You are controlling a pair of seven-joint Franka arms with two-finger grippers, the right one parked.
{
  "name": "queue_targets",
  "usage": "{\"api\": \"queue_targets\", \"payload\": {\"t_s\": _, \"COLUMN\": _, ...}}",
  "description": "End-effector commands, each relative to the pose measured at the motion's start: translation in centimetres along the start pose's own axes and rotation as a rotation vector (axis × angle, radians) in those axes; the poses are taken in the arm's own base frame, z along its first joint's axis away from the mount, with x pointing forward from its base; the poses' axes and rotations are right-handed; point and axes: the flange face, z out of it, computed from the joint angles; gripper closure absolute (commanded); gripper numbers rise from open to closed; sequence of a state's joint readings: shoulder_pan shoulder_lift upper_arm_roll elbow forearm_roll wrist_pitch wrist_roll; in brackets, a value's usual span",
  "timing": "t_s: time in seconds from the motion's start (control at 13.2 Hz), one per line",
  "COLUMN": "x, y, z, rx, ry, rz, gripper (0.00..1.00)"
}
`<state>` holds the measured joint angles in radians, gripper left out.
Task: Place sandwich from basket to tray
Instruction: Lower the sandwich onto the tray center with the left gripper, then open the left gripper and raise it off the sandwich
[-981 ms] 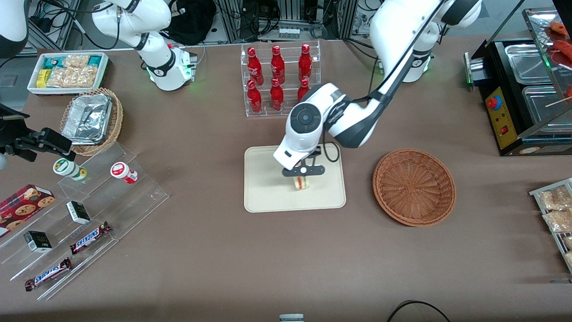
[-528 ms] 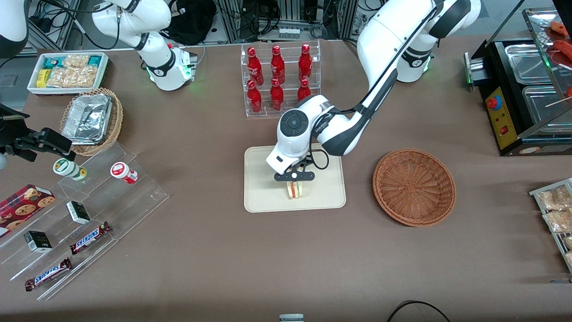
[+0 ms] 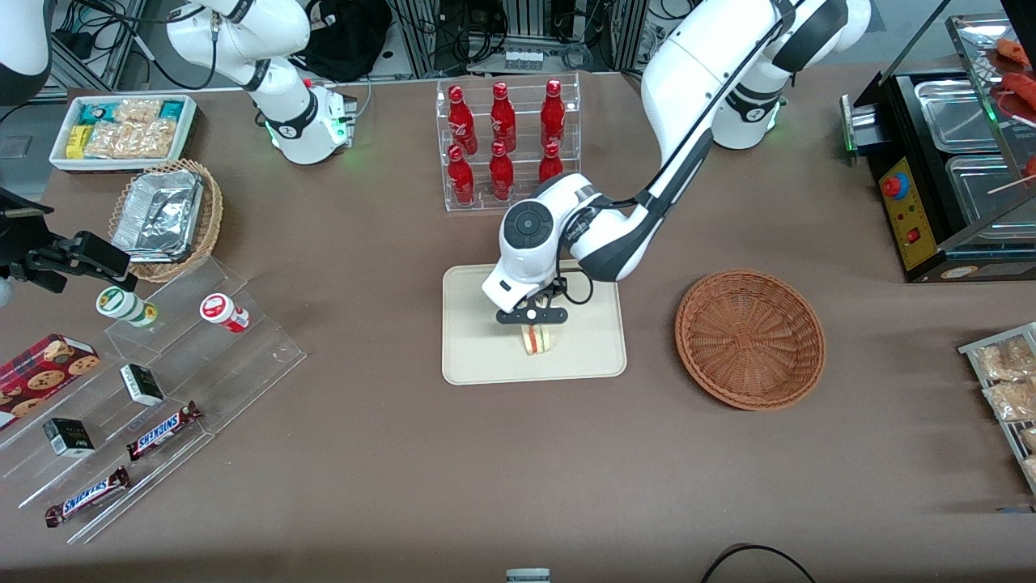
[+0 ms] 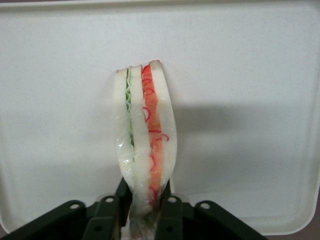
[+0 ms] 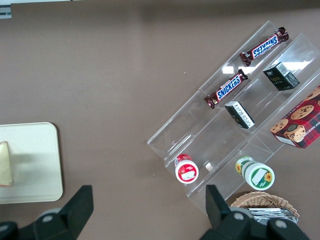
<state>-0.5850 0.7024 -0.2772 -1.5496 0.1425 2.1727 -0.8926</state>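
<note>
My left gripper (image 3: 534, 326) is over the middle of the cream tray (image 3: 477, 360) and is shut on the sandwich (image 3: 536, 341), a wedge of white bread with red and green layers. In the left wrist view the two black fingers (image 4: 170, 202) pinch the sandwich (image 4: 145, 130) at its narrow end, its cut edge standing on or just above the tray (image 4: 240, 70); I cannot tell which. The reddish-brown wicker basket (image 3: 750, 338) stands empty beside the tray, toward the working arm's end of the table. The right wrist view shows a corner of the tray (image 5: 35, 175) with the sandwich (image 5: 5, 171).
A clear rack of red bottles (image 3: 506, 146) stands farther from the front camera than the tray. A clear stepped display (image 3: 154, 397) with snack bars and jars lies toward the parked arm's end, with a tan basket holding a foil container (image 3: 166, 214).
My left gripper moved with the sandwich from the basket-side part of the tray toward its middle and came lower. Over the last half second it hardly moved.
</note>
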Motion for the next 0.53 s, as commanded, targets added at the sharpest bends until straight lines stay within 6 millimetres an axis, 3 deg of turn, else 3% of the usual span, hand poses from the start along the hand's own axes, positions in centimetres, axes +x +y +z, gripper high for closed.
{"api": "queue_targets", "payload": {"t_s": 0.0, "x": -0.5, "y": 0.1, "z": -1.9, "rx": 0.027, "ry": 0.021, "rz": -0.02, "gripper": 0.0}}
{"api": "queue_targets", "payload": {"t_s": 0.3, "x": -1.1, "y": -1.4, "z": -10.4, "rx": 0.036, "ry": 0.048, "rz": -0.071, "gripper": 0.0}}
{"api": "queue_targets", "payload": {"t_s": 0.45, "x": 0.0, "y": -4.9, "z": -16.5, "rx": 0.037, "ry": 0.078, "rz": -0.141, "gripper": 0.0}}
